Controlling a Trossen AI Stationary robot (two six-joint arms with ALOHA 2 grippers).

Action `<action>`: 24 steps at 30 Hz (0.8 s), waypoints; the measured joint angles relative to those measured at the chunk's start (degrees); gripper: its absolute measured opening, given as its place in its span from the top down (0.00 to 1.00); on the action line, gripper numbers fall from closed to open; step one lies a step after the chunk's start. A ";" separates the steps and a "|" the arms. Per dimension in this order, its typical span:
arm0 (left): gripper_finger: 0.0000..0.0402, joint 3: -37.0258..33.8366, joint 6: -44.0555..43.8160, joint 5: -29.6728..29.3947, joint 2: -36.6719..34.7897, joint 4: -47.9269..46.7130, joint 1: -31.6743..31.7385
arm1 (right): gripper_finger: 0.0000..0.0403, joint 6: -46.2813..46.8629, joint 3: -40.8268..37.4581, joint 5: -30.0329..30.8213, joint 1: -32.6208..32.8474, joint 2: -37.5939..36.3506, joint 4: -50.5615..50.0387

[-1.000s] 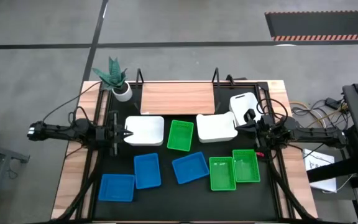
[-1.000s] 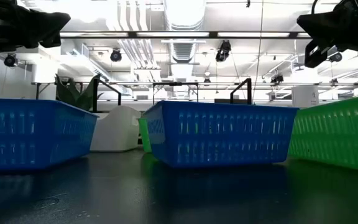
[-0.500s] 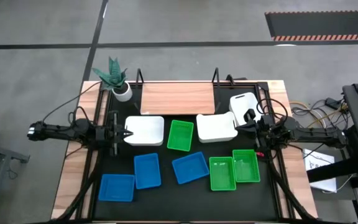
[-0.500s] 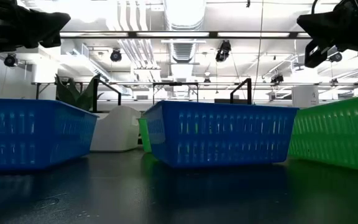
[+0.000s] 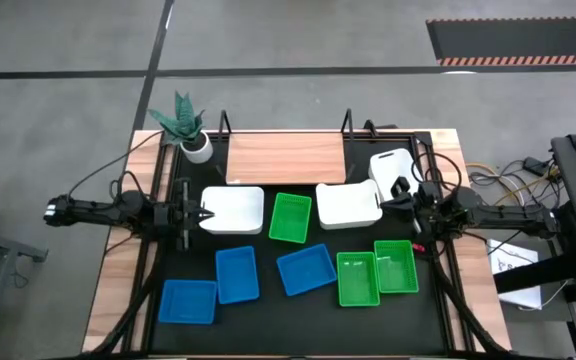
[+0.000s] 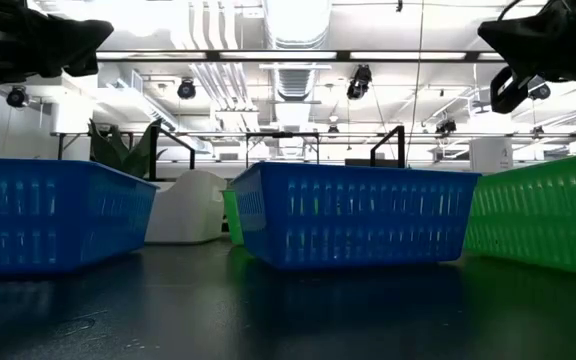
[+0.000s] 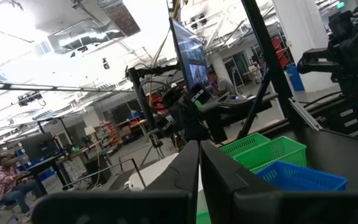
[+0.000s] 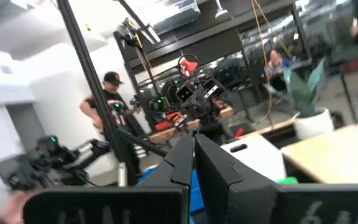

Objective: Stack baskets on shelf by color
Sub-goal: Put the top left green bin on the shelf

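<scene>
The light-wood shelf (image 5: 286, 158) stands at the table's far edge with nothing on it. Three white baskets (image 5: 236, 211) (image 5: 348, 204) (image 5: 392, 166) lie in front of it. Three green baskets (image 5: 290, 218) (image 5: 357, 279) (image 5: 396, 266) and three blue baskets (image 5: 236, 275) (image 5: 306, 269) (image 5: 188, 301) lie on the black table top. My left gripper (image 5: 206, 213) (image 7: 199, 144) is shut, raised by the left white basket's left edge. My right gripper (image 5: 383, 203) (image 8: 193, 138) is shut, raised by the middle white basket's right edge. Neither holds anything.
A potted plant (image 5: 190, 135) stands at the far left corner beside the shelf. Cables (image 5: 508, 180) and equipment lie right of the table. People (image 8: 110, 102) (image 7: 8, 177) are in the room beyond the table. Both arms (image 6: 28, 40) (image 6: 548, 45) hang above the baskets.
My right gripper has rolled a little about its own pointing line, staying in place and shut. The baskets have not moved.
</scene>
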 joint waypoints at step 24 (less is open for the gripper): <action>1.00 0.01 -10.59 -0.08 0.01 24.48 0.01 | 0.97 -11.67 -0.01 14.05 -0.02 7.24 12.70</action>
